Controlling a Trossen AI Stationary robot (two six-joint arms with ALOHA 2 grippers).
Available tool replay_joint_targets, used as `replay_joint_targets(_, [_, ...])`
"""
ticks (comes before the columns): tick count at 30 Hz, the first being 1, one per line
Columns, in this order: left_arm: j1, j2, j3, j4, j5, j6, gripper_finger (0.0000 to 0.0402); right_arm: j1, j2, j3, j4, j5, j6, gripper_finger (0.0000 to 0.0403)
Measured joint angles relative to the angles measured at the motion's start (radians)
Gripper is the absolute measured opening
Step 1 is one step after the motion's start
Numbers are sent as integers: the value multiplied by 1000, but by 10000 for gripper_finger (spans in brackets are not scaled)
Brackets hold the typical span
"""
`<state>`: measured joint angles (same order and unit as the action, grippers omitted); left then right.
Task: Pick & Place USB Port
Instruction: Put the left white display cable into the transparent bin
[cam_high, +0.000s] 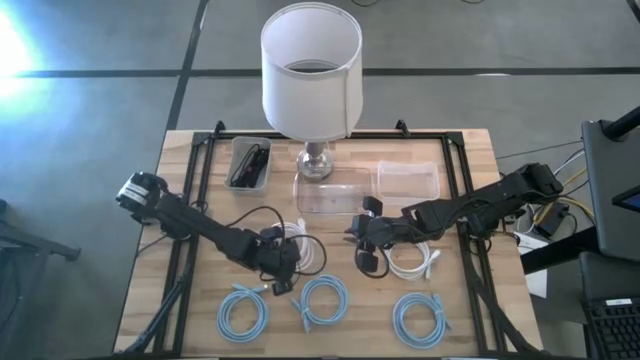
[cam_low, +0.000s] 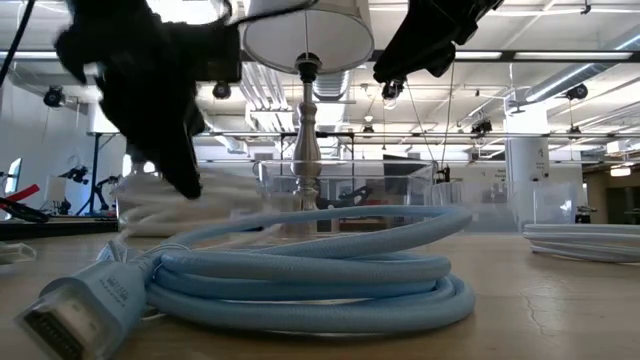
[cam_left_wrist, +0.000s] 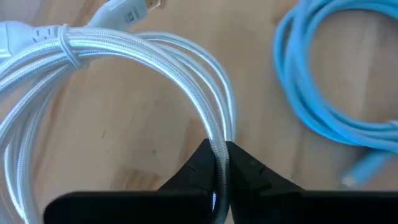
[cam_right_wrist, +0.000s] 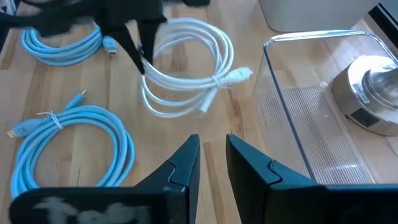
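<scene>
A white braided cable coil (cam_high: 303, 246) lies left of the table's middle, tied with a band (cam_left_wrist: 67, 48), its USB plug (cam_left_wrist: 127, 11) on the far side of the loop. My left gripper (cam_high: 281, 258) is shut on this coil (cam_right_wrist: 186, 62). My right gripper (cam_high: 365, 240) hovers open above bare wood, to the right of that coil and next to a second white coil (cam_high: 410, 262). In the low view it hangs high (cam_low: 430, 40) and touches nothing. My left gripper pinches several strands of the white coil's loop (cam_left_wrist: 219, 146) between its two fingers (cam_left_wrist: 193, 171), on the side opposite the tied band. The fingers slant down from the table's left and cross the strands. I cannot tell whether the coil is off the wood.
Three blue cable coils lie along the near edge (cam_high: 243, 312) (cam_high: 323, 300) (cam_high: 420, 318). Two clear containers (cam_high: 330, 196) (cam_high: 407, 178) and a grey tray (cam_high: 248, 165) stand toward the far edge beside a lamp (cam_high: 312, 80). A black frame (cam_high: 460, 200) runs along the table's sides.
</scene>
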<state>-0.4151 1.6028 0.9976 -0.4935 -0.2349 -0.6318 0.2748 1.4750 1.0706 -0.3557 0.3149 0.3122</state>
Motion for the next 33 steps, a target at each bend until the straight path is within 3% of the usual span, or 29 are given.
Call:
replay_joint_targets(7, [-12,-1,249,-204,48,149,28,0,0,0,-13,-2,-1,75])
replay_joint_targets(12, [5,-1,433,-258,190,355,28,0,0,0,-39,-9,2,83])
replay_joint_targets(18, [77,-3,620,-316,221,560,28,0,0,0,-54,-9,2,90])
replay_joint_targets(23, [194,-2,634,-315,302,659,27,1,0,-2,-60,-29,21,89])
replay_joint_targets(29, [371,13,565,-303,396,669,27,16,0,-7,-102,-213,38,77])
replay_joint_targets(33, [470,13,517,-243,498,695,26,49,-6,-6,-195,-196,93,70])
